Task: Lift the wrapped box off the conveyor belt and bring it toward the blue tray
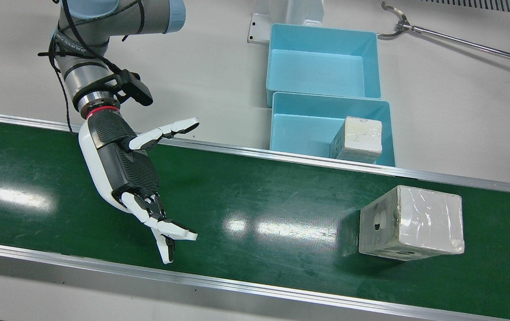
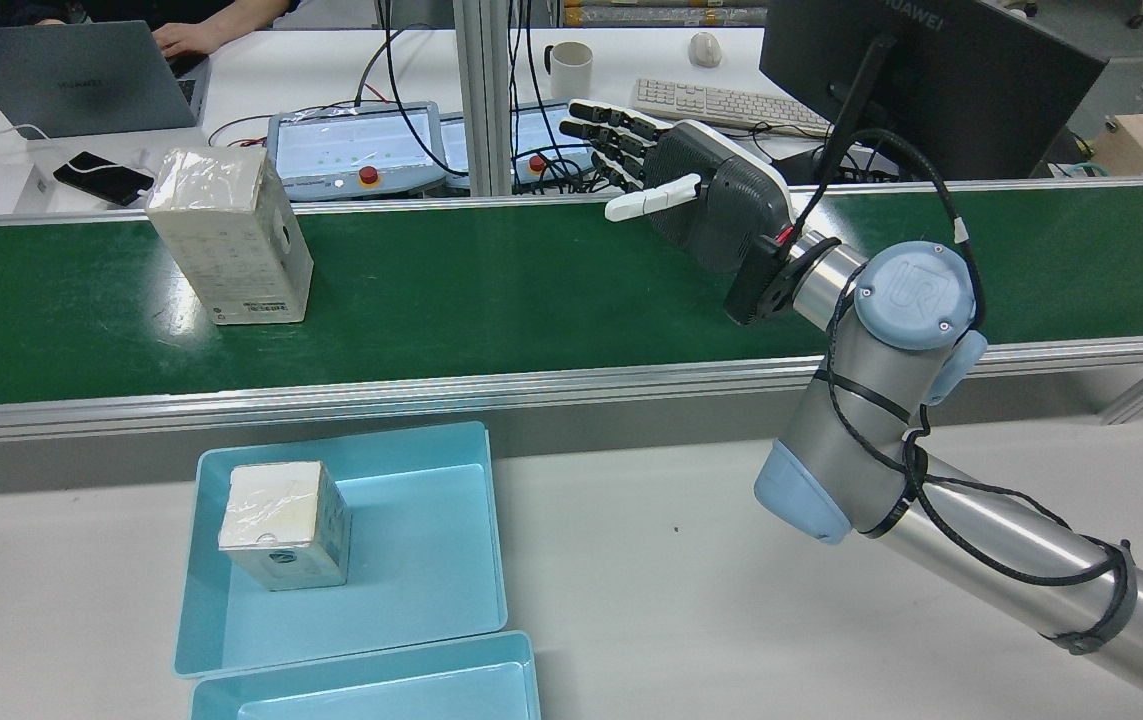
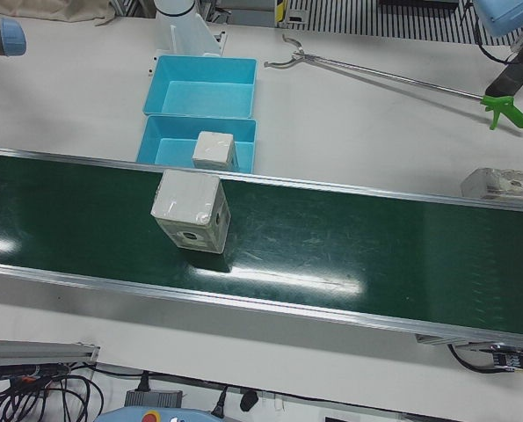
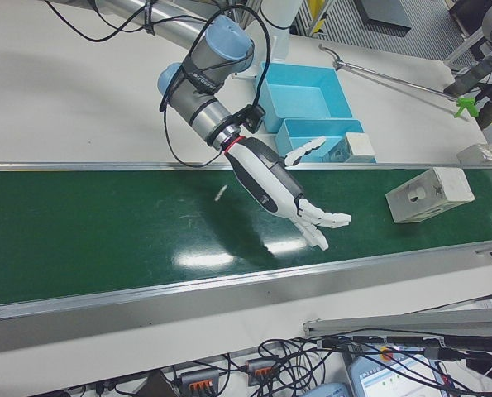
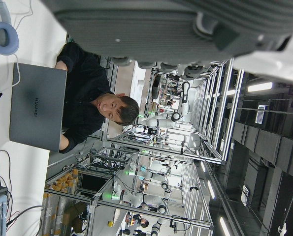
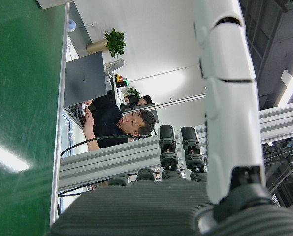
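The wrapped box (image 1: 411, 227) stands alone on the green conveyor belt (image 1: 259, 191), seen also in the rear view (image 2: 231, 235) and left-front view (image 3: 191, 211). My right hand (image 1: 134, 178) hovers over the belt well apart from the box, open and empty, with fingers spread and the palm turned toward the box. It also shows in the rear view (image 2: 701, 190) and right-front view (image 4: 283, 194). The blue tray (image 1: 308, 120) lies beside the belt and holds another wrapped box (image 1: 357, 139). My left hand (image 5: 161, 29) shows only in its own view, empty, fingers apart.
A second blue tray (image 1: 321, 71) sits behind the first. A metal reacher tool (image 1: 460, 42) with a green handle (image 3: 507, 112) lies on the table. Another wrapped item (image 3: 507, 183) rests at the belt's far edge. Desks, a laptop (image 2: 71, 80) and a monitor lie beyond the belt.
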Available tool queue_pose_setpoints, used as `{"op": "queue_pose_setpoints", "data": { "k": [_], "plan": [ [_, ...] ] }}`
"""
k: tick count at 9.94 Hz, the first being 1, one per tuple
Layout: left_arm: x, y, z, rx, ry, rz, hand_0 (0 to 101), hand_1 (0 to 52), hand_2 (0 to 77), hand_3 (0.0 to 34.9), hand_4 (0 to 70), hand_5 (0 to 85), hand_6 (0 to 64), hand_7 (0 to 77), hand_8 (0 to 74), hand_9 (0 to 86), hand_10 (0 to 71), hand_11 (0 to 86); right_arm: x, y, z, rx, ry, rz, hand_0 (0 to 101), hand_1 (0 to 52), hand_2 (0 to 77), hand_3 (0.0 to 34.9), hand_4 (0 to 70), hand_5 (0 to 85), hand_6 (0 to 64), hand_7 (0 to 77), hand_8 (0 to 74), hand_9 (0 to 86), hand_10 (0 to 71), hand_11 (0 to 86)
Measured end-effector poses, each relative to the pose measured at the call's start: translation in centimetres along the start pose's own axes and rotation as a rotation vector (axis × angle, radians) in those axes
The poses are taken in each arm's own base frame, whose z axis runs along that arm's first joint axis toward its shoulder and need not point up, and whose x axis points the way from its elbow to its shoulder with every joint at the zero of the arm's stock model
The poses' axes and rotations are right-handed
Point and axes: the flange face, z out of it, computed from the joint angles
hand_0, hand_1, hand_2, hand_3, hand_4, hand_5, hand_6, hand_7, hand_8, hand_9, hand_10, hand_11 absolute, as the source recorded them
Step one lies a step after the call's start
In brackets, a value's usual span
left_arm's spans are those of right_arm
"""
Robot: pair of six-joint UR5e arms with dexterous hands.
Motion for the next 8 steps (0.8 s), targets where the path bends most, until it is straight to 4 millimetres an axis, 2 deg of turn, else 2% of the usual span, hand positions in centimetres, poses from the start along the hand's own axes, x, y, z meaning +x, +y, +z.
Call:
{"op": "queue_pose_setpoints", "data": {
  "k": [2, 3, 8],
  "plan": [
    [0.0, 0.0, 0.0, 0.000, 0.000, 0.000, 0, 0.0, 1.1, 0.0, 0.0, 1.1, 0.0, 0.5, 0.5, 0.5, 0.5, 0.0, -0.3, 0.1, -0.1, -0.002, -0.004, 0.001, 51, 17.5, 8.2, 2.2, 13.1, 16.9, 4.9, 18.5, 0.5, 2.2, 0.0, 1.6],
    [0.0, 0.0, 0.0, 0.000, 0.000, 0.000, 0, 0.0, 1.1, 0.0, 0.0, 1.1, 0.0, 0.5, 0.5, 0.5, 0.5, 0.0, -0.3, 0.1, -0.2, -0.003, -0.003, 0.003, 51, 18.5, 10.4, 0.4, 15.3, 18.5, 6.5, 18.0, 0.5, 2.2, 0.0, 1.6],
    [0.0, 0.0, 0.0, 0.000, 0.000, 0.000, 0, 0.0, 0.5, 0.0, 0.0, 1.1, 0.0, 0.5, 0.5, 0.5, 0.5, 0.0, 1.0, -0.8, -0.5, 0.010, 0.011, 0.010, 51, 18.5, 9.8, 0.5, 15.3, 18.0, 6.0, 20.2, 0.5, 2.2, 0.0, 1.6]
  ]
}}
